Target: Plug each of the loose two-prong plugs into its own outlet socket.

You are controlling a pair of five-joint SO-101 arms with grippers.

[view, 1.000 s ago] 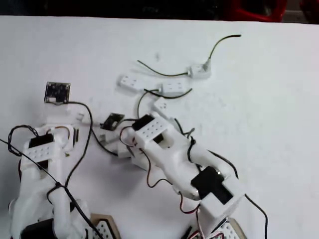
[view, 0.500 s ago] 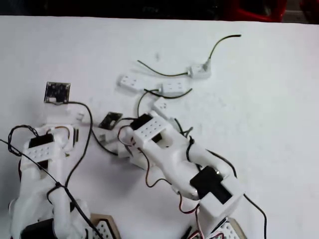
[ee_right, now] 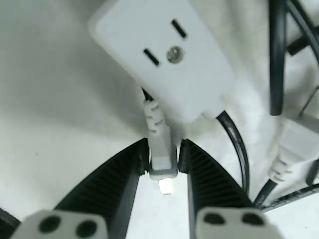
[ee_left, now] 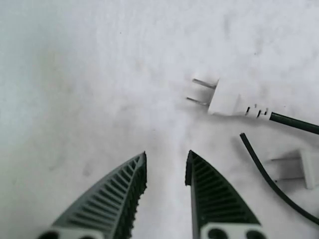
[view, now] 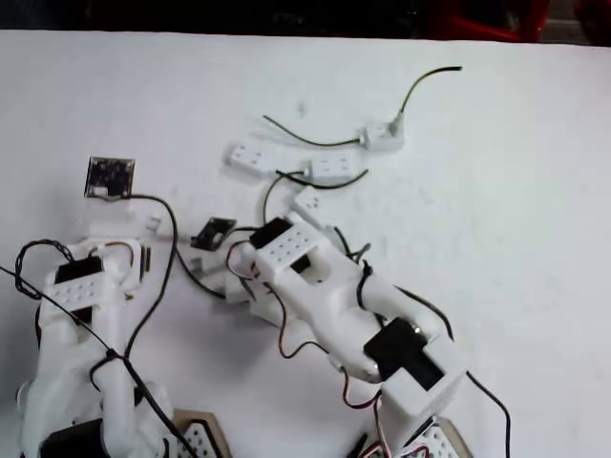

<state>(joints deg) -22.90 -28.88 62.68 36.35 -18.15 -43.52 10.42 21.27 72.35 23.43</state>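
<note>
Scarcely moved since earlier. My right gripper [ee_right: 163, 147] pinches a white moulded plug [ee_right: 160, 144] beside a white outlet block [ee_right: 164, 55]; left gripper [ee_left: 166, 160] slightly spread, empty.

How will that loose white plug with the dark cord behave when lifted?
The plug looks small and hard, so probably light and stiff. Its cord is thin, so it would likely flop and drag. Flat-sided, it probably won't roll.

white table [view: 535, 191], perhaps red chair [view: 487, 19] behind
</note>
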